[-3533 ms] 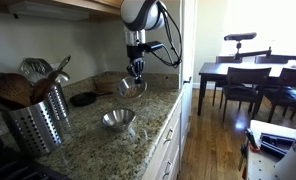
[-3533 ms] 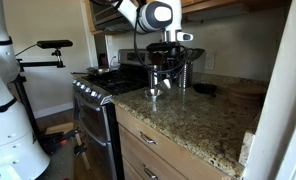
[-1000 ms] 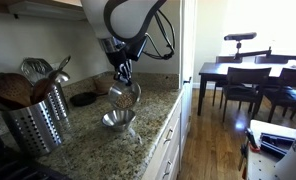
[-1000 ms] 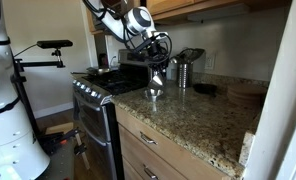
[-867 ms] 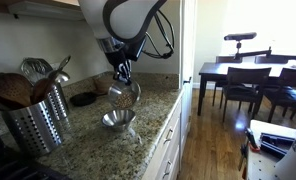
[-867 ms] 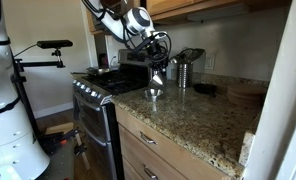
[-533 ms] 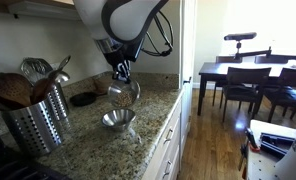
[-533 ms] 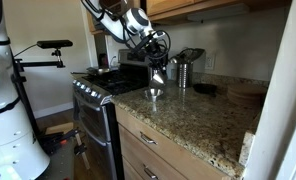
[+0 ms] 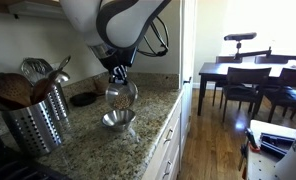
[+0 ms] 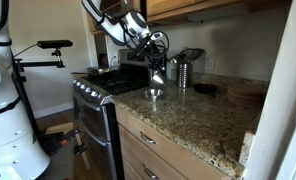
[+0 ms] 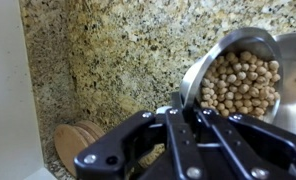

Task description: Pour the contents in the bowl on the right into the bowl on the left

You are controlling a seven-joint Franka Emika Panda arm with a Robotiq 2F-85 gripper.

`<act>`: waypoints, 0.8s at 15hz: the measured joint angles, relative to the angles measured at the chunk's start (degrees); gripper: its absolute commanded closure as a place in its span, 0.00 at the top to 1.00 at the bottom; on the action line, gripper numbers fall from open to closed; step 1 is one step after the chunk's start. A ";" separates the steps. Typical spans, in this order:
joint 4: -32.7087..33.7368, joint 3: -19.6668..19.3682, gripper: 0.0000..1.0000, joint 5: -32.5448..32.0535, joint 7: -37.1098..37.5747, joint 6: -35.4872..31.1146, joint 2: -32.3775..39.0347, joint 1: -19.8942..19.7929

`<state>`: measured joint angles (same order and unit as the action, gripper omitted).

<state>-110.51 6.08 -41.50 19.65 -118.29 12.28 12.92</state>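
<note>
Arm (image 9: 108, 20): glossy white shell, fat rounded links, dark bands where the links meet. Reads the same in both exterior views.

Cables (image 9: 158, 42): thin, black, looping loose off the arm's right side, near its lower end.

Gripper (image 9: 118, 78): small and black beneath the white links in an exterior view. In the wrist view it is matte black plastic or metal, made of flat angular bars fanning out from a central block.

Screws (image 11: 88, 158): round, silvery-grey heads at the bar pivots, several visible. No markings legible.
</note>
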 measured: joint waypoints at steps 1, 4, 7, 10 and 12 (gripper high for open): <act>0.41 0.08 0.09 -0.74 0.61 0.36 0.48 0.34; 1.44 0.24 0.09 -3.46 2.76 1.19 1.68 1.20; 2.04 0.29 0.09 -5.37 4.50 2.29 2.45 1.83; 2.08 0.34 0.09 -6.89 6.48 3.23 2.82 2.21; 2.07 0.35 0.09 -8.14 8.19 4.04 3.13 2.41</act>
<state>-108.44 6.43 -49.64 27.84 -114.25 15.41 15.33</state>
